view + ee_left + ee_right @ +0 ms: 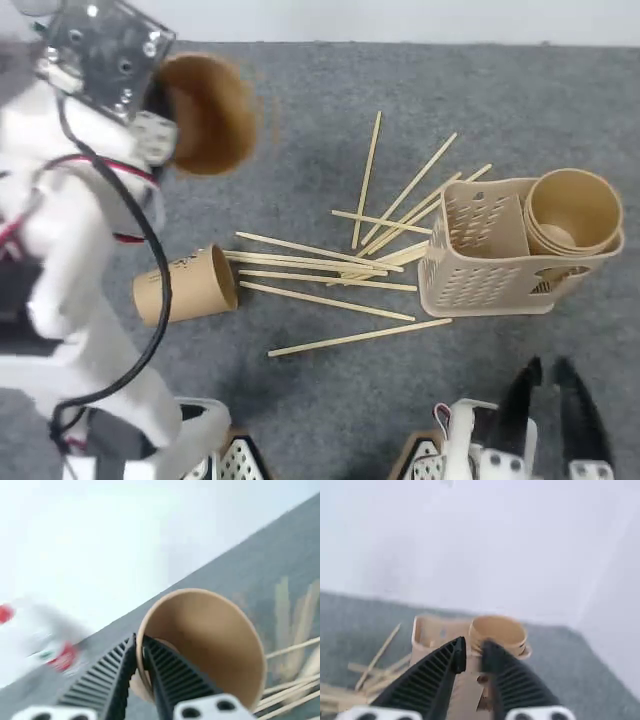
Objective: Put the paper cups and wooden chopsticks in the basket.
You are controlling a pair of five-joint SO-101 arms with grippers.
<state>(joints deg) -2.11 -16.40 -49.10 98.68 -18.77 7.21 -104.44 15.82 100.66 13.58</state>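
My left gripper (139, 645) is shut on the rim of a brown paper cup (210, 640), holding it in the air above the table's far left (205, 112). A second paper cup (185, 285) lies on its side on the grey mat. Several wooden chopsticks (330, 270) are scattered between that cup and the beige basket (480, 270). Stacked paper cups (572, 210) stand in the basket's right compartment. My right gripper (547, 385) hangs near the front edge, just in front of the basket (435, 632), its fingers a narrow gap apart with nothing between them.
The grey mat (500, 90) covers the table up to a white wall at the back. The left arm's white body and cables (70, 260) take up the left side. Some chopsticks lean against the basket's left wall (435, 215).
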